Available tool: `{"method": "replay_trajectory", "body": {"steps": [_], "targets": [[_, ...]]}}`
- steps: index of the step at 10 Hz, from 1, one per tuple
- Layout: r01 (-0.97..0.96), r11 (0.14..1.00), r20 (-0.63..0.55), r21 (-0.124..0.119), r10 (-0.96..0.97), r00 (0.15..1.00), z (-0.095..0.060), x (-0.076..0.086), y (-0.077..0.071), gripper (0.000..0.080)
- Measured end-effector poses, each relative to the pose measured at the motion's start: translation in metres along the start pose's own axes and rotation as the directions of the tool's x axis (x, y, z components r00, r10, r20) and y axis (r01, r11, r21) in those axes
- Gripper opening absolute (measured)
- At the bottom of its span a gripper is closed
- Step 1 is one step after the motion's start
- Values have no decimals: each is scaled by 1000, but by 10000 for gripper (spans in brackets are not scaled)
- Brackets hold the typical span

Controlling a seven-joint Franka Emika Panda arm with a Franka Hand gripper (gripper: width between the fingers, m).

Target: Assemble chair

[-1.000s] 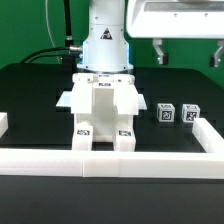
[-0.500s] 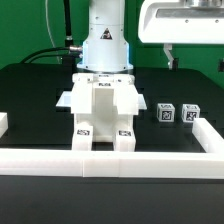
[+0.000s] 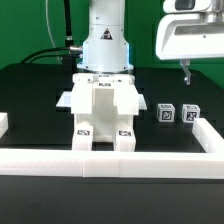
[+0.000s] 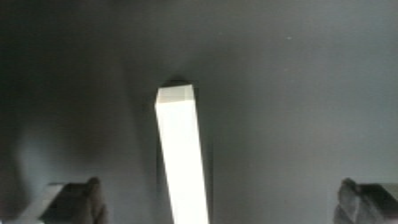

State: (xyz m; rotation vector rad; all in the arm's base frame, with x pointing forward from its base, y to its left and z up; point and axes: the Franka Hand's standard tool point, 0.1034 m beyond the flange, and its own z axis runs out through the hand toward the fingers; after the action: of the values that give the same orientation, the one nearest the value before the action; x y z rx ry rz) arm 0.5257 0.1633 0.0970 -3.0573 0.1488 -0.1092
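Note:
A cluster of white chair parts (image 3: 101,104) stands in the middle of the black table, in front of the arm's base. Two upright pieces with marker tags (image 3: 86,131) (image 3: 125,135) are at its front. Two small white tagged blocks (image 3: 166,113) (image 3: 189,114) sit on the exterior view's right. My gripper (image 3: 210,70) hangs high at the exterior view's right edge, well above the blocks, with one finger (image 3: 186,71) showing. In the wrist view the gripper (image 4: 217,205) is open and empty, fingertips (image 4: 73,200) wide apart over a white bar (image 4: 183,150).
A low white rail (image 3: 110,161) runs along the table's front, with a side rail (image 3: 207,138) on the exterior view's right and a short piece (image 3: 3,123) on the left. The arm's base (image 3: 105,45) and black cables (image 3: 55,50) stand behind the parts.
The gripper has moved steadily toward the exterior view's right and a little lower. The chair parts and blocks have not moved.

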Motion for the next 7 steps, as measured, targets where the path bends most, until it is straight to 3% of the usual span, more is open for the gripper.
{"method": "replay_trajectory", "body": {"steps": [3,5,7], "targets": [[6,1000,-15,-2,-6,1000,6,-7,4,649],[18,1000,-6,-4,-18,1000,21,-36,-8,649],[38,999,-39,-5,-38,999,35,-51,-9,649]]}}
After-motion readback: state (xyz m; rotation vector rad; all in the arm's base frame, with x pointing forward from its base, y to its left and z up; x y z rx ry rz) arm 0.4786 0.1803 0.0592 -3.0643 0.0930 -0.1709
